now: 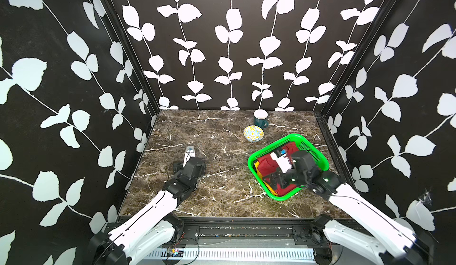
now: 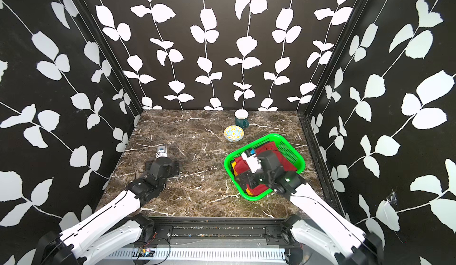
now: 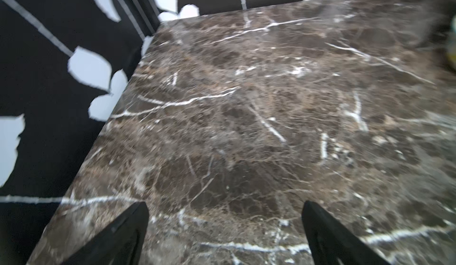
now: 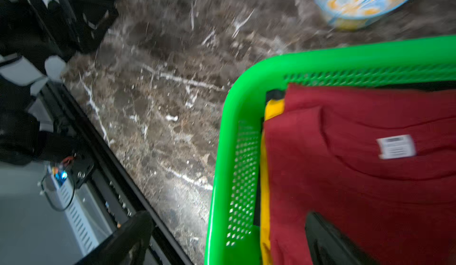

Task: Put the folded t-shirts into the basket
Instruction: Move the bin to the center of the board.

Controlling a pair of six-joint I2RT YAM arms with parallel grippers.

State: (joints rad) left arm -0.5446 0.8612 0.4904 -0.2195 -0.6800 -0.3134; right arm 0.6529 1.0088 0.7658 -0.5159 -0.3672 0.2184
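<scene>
red t-shirt (image 4: 345, 197) in green basket (image 4: 246, 86) | neck label (image 4: 396, 146) unreadable | left gripper (image 3: 225, 226), right gripper (image 4: 227, 217): fingers wide, empty

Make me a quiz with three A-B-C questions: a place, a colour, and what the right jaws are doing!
1. Where is the red t-shirt? A on the table; B in the green basket; C in the mug.
2. What colour shirt peeks out under it? A blue; B white; C yellow.
3. The right gripper's jaws are: A open; B shut on the shirt; C shut empty.
Answers: B, it lies on top inside the basket; C, the yellow t-shirt edges out beside the red; A, the jaws stand wide apart.
</scene>
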